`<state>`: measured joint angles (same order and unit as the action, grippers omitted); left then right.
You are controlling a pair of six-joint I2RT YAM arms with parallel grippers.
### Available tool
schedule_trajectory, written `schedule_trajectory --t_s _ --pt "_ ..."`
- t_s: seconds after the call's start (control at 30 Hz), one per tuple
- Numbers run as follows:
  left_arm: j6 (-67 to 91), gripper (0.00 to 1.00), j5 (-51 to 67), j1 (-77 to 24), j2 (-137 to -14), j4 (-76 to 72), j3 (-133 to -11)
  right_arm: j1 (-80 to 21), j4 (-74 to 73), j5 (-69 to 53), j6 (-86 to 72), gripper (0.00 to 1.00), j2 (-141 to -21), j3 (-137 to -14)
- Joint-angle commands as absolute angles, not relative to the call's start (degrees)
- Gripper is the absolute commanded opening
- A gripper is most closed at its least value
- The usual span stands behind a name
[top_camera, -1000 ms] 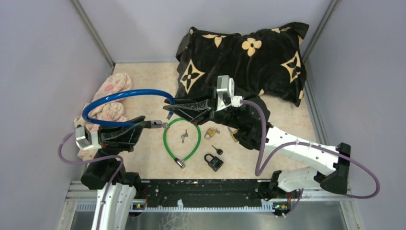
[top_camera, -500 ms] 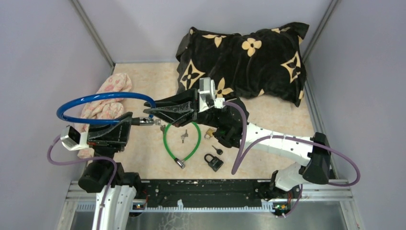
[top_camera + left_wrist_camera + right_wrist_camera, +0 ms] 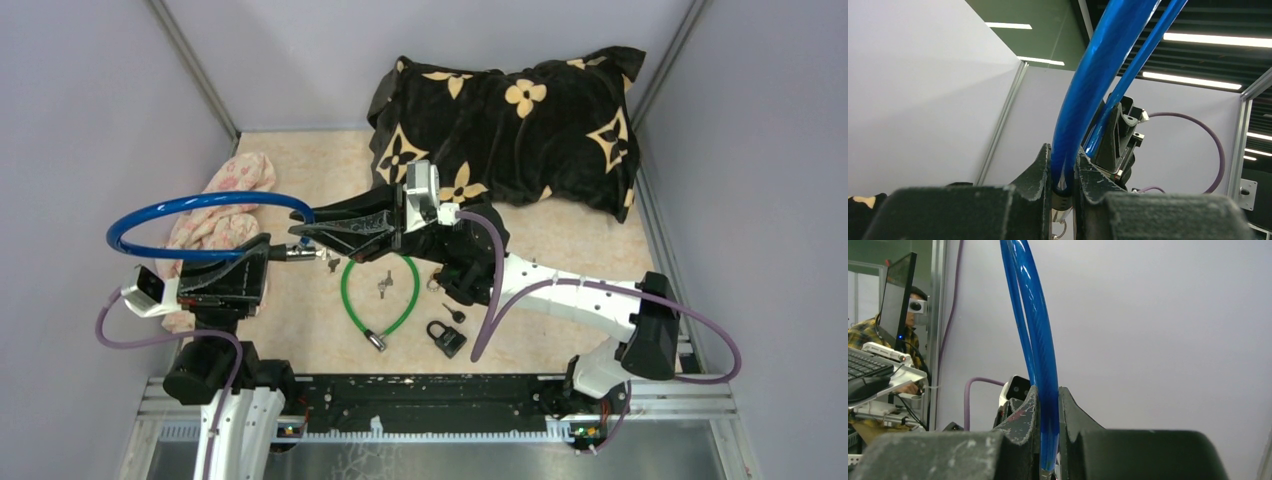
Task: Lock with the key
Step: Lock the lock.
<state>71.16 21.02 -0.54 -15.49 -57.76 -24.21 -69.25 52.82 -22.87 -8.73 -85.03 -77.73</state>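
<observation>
A blue cable lock (image 3: pixel 200 203) hangs in a loop above the table's left side, with both grippers on it. My left gripper (image 3: pixel 288 253) is shut on the end with the black collar, and the blue cable (image 3: pixel 1098 75) rises from between its fingers (image 3: pixel 1040 165). A small metal key ring (image 3: pixel 1064 231) dangles under that end; the key (image 3: pixel 326 263) shows there only as a small metal bit. My right gripper (image 3: pixel 298 232) is shut on the cable's other end (image 3: pixel 1048 405), just behind the left one. The two ends sit close together.
On the table lie a green cable lock (image 3: pixel 405 305), loose keys (image 3: pixel 385 285), a black padlock (image 3: pixel 447 338) and a small black-headed key (image 3: pixel 455 313). A black patterned pillow (image 3: pixel 520 110) fills the back right. A pink cloth (image 3: pixel 225 205) lies at the left under the blue loop.
Both arms have carried the blue cable lock to the left. The right gripper's end has come close to the end in the left gripper.
</observation>
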Motion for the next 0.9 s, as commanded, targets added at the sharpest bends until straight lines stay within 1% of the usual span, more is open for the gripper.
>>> schedule_trajectory --t_s 0.0,0.17,0.43,0.77,0.87 --pt "72.28 0.0 19.44 -0.41 -14.17 -59.08 -25.3 -69.79 56.83 -23.64 -8.76 0.0 -85.67 -82.08" --pt "72.17 0.0 18.96 -0.35 -13.7 -59.06 -25.22 -69.79 55.52 -23.68 -8.37 0.0 -86.48 -83.19" --pt "72.17 0.0 17.33 1.21 -13.15 -58.84 -25.06 -69.79 54.03 -23.26 -9.64 0.0 -86.39 -81.53" --pt "73.31 0.0 16.52 1.54 -12.56 -58.34 -25.31 -69.79 55.9 -25.37 -12.39 0.0 -90.48 -82.44" --pt "73.22 0.0 16.43 1.58 -12.41 -58.45 -25.33 -69.64 53.61 -25.84 -12.49 0.0 -90.65 -82.32"
